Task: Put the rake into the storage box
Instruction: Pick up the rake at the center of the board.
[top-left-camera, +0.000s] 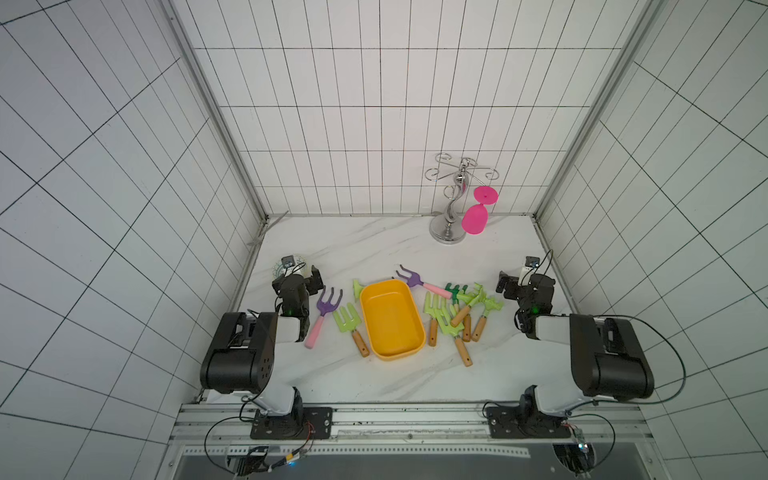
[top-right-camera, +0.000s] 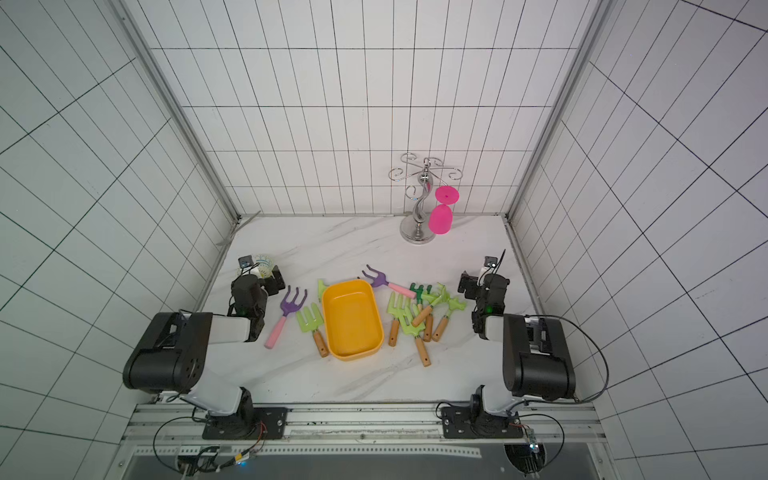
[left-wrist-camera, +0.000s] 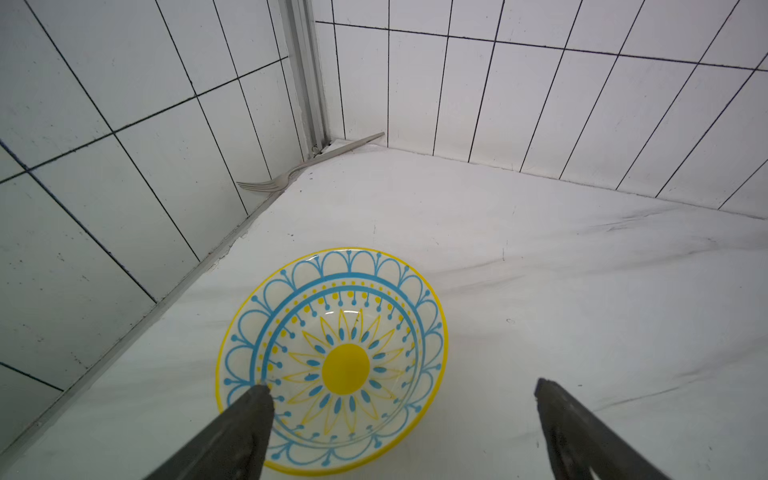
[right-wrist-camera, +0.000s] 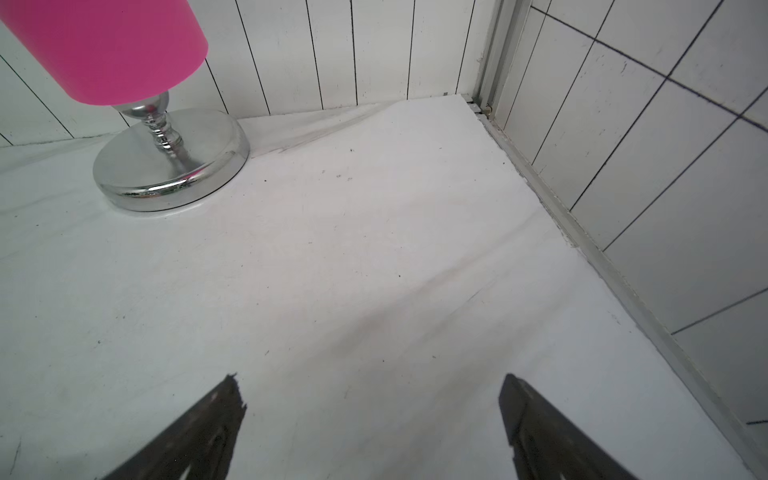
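Storage box (top-left-camera: 391, 320): shallow yellow-orange tub, rounded corners, mid-table between both arms.
Purple rake (top-left-camera: 323, 316): three curved tines, pale pink handle, flat on the tabletop (top-left-camera: 374, 249) left of the box.
Second purple rake (top-left-camera: 420, 282): same colours, by the box's far right corner.
Green rake (top-left-camera: 352, 332): lime head, wooden handle, just beside the box's left wall.
Green heap (top-left-camera: 457, 318): lime rakes with wooden handles, crossed over one another right of the box.
Left gripper (left-wrist-camera: 400, 386): spread wide, holding nothing, above the patterned bowl (left-wrist-camera: 345, 368).
Right gripper (right-wrist-camera: 370, 378): spread wide, holding nothing, over bare tabletop near the chrome stand (right-wrist-camera: 170, 166).
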